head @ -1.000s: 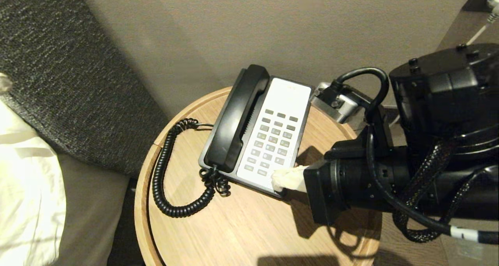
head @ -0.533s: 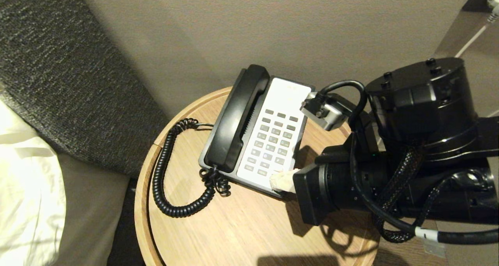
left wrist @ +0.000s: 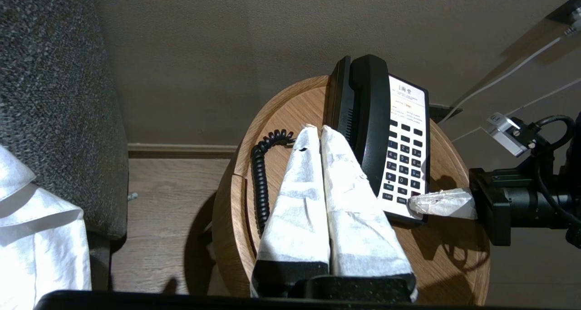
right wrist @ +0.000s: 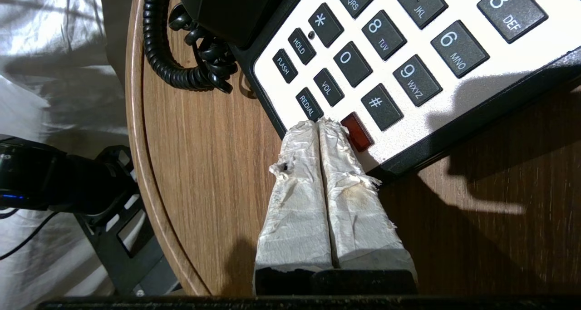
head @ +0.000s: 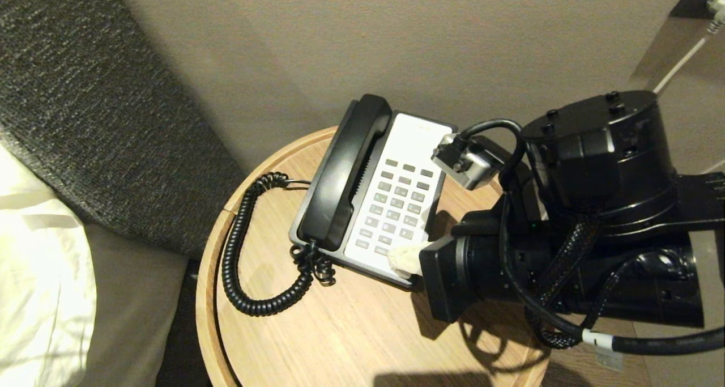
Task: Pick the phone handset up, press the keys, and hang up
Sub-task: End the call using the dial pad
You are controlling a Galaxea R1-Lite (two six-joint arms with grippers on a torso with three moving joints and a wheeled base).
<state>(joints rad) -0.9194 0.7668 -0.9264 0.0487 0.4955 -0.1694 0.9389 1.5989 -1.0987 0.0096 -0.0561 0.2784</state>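
The black phone handset (head: 342, 174) lies in its cradle on the left of the phone base, and its coiled cord (head: 238, 251) loops over the table. The grey keys (head: 396, 205) fill the lower part of the white faceplate. My right gripper (head: 396, 259) is shut, its wrapped tips resting on the faceplate's near corner. In the right wrist view the right gripper (right wrist: 319, 124) sits between the REDIAL key and the red key (right wrist: 357, 131). My left gripper (left wrist: 316, 130) is shut and holds nothing. It hovers over the table beside the handset (left wrist: 372, 119), outside the head view.
The phone stands on a small round wooden table (head: 340, 341) against a beige wall. A grey upholstered panel (head: 85, 120) and white bedding (head: 39, 273) lie to the left. A white cable (head: 679, 58) runs down the wall at the right.
My right arm has moved left, carrying its shut tips further onto the lower corner of the keypad. The handset and cord have not moved.
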